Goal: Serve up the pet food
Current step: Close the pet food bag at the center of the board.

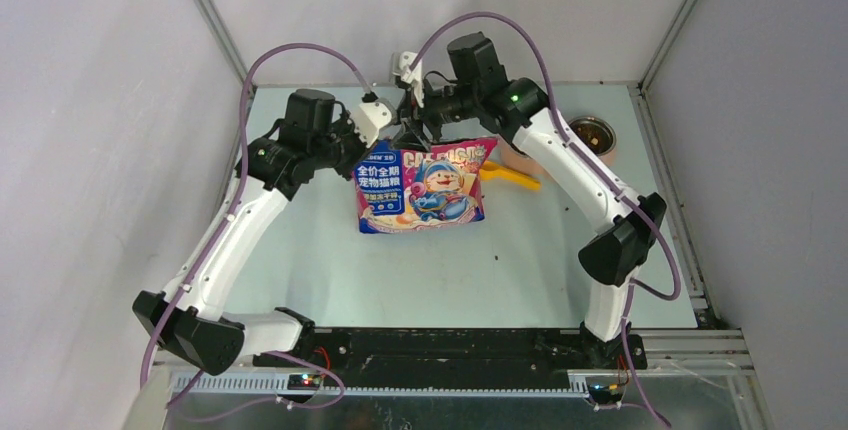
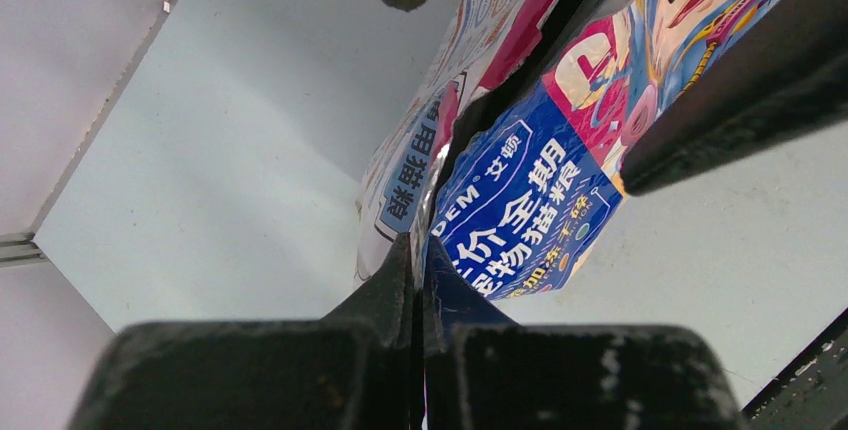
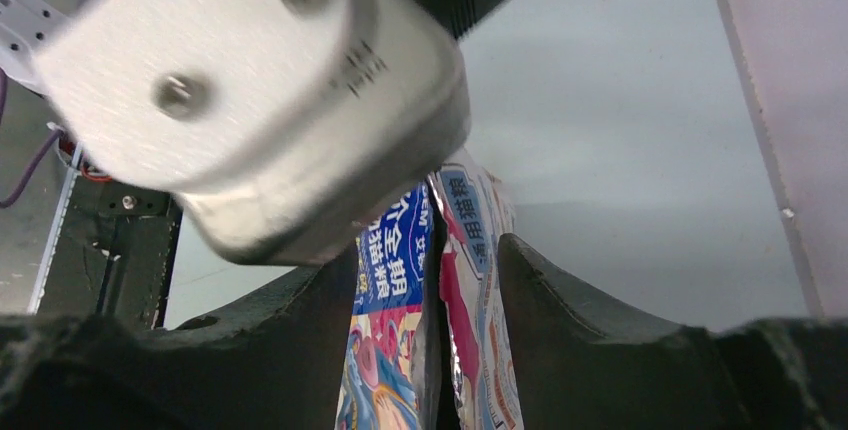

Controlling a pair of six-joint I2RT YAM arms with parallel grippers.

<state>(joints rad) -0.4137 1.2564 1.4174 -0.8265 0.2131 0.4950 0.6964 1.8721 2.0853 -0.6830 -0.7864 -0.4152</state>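
Pink-and-blue bag (image 1: 420,185): printed pouch, mid-table (image 1: 300,250), lifted by its top edge and hanging tilted, its lower end apparently low over the table; whether it touches cannot be told.

Pet food: none seen loose; judged to be inside the bag. The bowl (image 1: 592,134) at 2 o'clock of the bag shows brown inside, too small to call kibble.

Left claw (image 2: 418,260): fully closed, pinching one corner of the bag's top edge.

Right claw (image 3: 425,250): jaws parted, astride the same edge just beside the left claw, gripping nothing.

Scoop (image 1: 512,176): yellow, lying at 3 o'clock of the bag, close to it and partly behind it.

Risks, as judged:
- Single pinch carries the whole bag. The film is slick, so it may slide out and drop.
- Held by one corner, the bag may swing or twist, and the right claw may then close on air or on a crumpled fold.
- If the mouth is already open, a tilt past level would spill kibble on the table, short of the bowl.
- A swinging bag could knock the scoop toward 3 o'clock.
- The claws sit nearly touching, so any closing or pulling move may bring them into collision.
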